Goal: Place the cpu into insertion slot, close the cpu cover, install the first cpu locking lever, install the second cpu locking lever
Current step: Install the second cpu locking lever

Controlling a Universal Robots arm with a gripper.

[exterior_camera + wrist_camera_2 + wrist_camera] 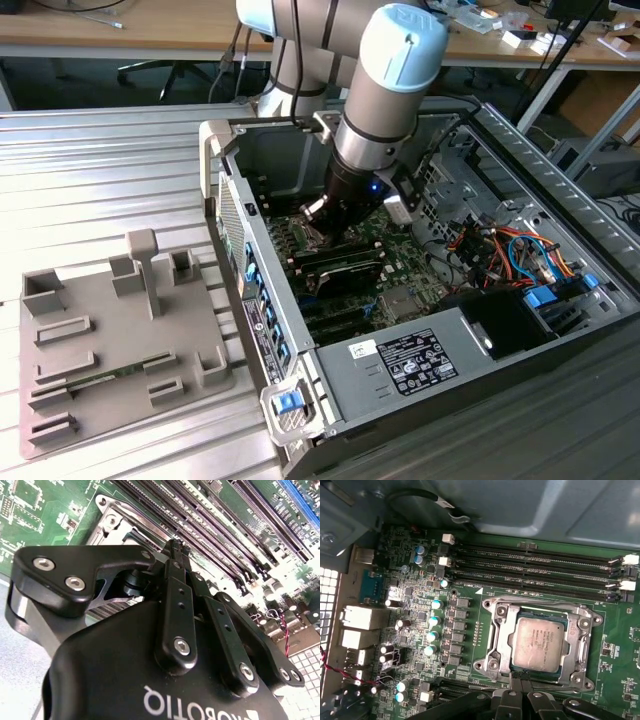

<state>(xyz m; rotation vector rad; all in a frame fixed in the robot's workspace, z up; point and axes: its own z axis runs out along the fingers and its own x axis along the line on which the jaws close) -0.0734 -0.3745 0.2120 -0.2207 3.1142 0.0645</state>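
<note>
The arm reaches steeply down into the open computer case [420, 330], wrist near vertical over the motherboard [470, 605]. The gripper [176, 547] has its fingers [172, 595] pressed together, holding nothing, tips at the socket's edge. In the first wrist view the cpu [538, 643] sits in the insertion slot [570, 625], framed by the cpu cover [496, 645], at 4 o'clock from the board's centre.

Exterior view high and well back, looking down into the open computer case [480, 330], both wrist views close above its motherboard [445, 610], sharing the insertion slot [540, 642] area.
</note>
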